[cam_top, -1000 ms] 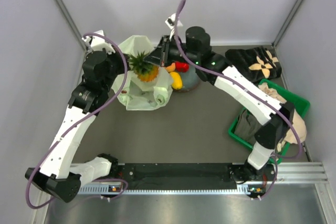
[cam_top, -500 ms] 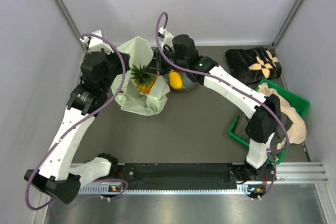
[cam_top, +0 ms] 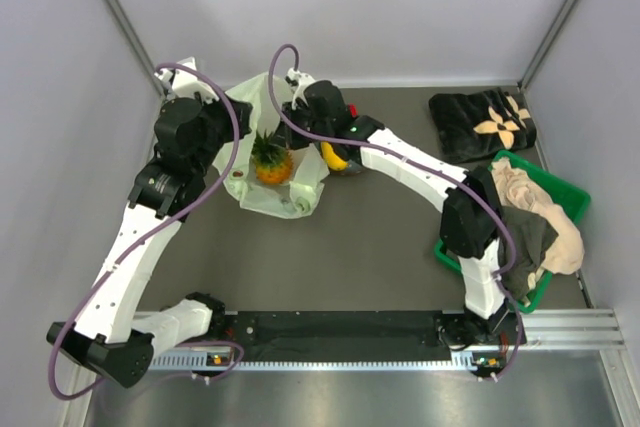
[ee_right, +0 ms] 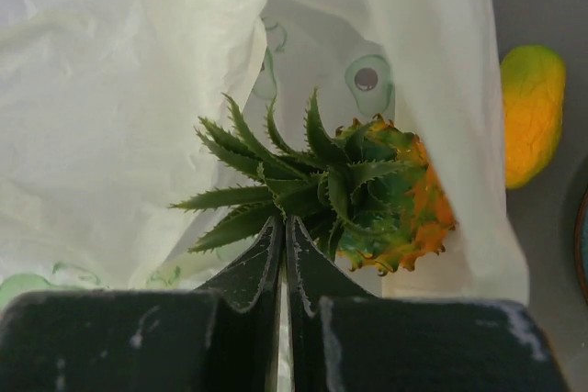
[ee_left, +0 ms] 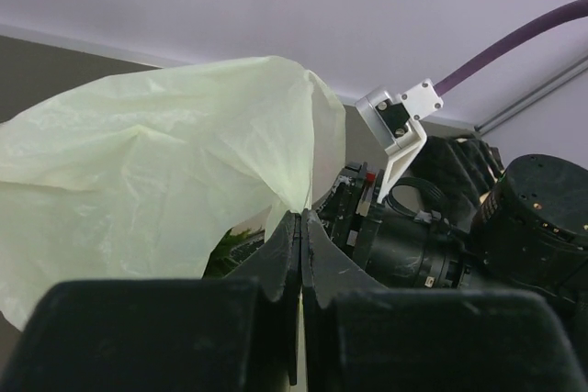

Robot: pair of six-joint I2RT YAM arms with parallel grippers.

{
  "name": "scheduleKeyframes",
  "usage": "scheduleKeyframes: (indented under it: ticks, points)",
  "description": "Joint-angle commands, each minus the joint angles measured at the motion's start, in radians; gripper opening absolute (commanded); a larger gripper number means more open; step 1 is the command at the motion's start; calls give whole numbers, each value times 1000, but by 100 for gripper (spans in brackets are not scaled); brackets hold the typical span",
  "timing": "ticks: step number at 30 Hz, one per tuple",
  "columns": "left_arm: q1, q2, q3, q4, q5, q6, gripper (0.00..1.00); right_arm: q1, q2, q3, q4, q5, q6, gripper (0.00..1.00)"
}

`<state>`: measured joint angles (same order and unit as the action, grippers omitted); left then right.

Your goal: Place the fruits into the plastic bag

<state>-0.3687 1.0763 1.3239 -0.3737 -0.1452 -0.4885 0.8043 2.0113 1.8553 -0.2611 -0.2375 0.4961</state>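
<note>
The pale green plastic bag [cam_top: 262,97] sits at the back left with its mouth held up. My left gripper [ee_left: 301,216] is shut on the bag's rim [ee_left: 303,181]; in the top view it [cam_top: 232,125] is at the bag's left side. My right gripper [ee_right: 283,220] is shut on the green crown of the orange pineapple [ee_right: 390,199], which hangs inside the bag's mouth [cam_top: 270,160]. A yellow-red mango [ee_right: 533,121] lies outside the bag on its right [cam_top: 333,154]. A bit of a red fruit [cam_top: 352,110] shows behind my right wrist.
A small grey dish [cam_top: 356,163] lies beside the mango. A dark cloth with a pale flower [cam_top: 485,122] lies at the back right. A green basket [cam_top: 448,247] full of clothes stands at the right. Walls close in behind and on both sides.
My right arm has moved down, carrying the pineapple deeper into the bag's mouth. The left gripper has kept its hold on the bag.
</note>
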Motion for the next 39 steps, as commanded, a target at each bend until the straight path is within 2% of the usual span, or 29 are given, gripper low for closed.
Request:
scheduleKeyframes:
  ticks: [1,14,15,18,19,21,22,25,29,31,35,36,39]
  points:
    - [-1,-10,0,55,12,-18,0,29,6,21,142,101,18,0]
    - [1,-18,8,76,-8,-27,0,33,56,-12,22,81,-83,1]
    - [-1,-18,8,75,-11,-22,0,33,55,8,19,67,-87,4]
    - [1,-21,-2,73,-14,-25,0,35,47,60,8,-6,-96,27]
    - [2,-26,-6,70,-17,-27,0,33,41,73,6,-22,-100,37]
    - [1,-33,-18,68,-34,-28,0,33,29,94,2,-69,-114,51]
    - [1,-42,-22,65,-43,-27,0,33,11,100,-1,-83,-122,62]
    - [1,-59,-28,50,-83,-16,0,33,-34,111,-23,-160,-149,74]
    - [2,-75,-28,35,-109,-12,0,33,-190,53,-102,-259,-171,75]
    - [1,-78,-32,33,-123,-10,0,33,-262,-63,-136,-272,-179,75]
    - [1,-72,-17,22,-140,4,0,32,-456,-243,-132,-260,-195,76]
    - [2,-64,-11,16,-142,7,0,32,-527,-284,-136,-243,-205,78]
    - [1,-49,12,-1,-143,21,0,32,-611,-364,-181,-145,-217,83]
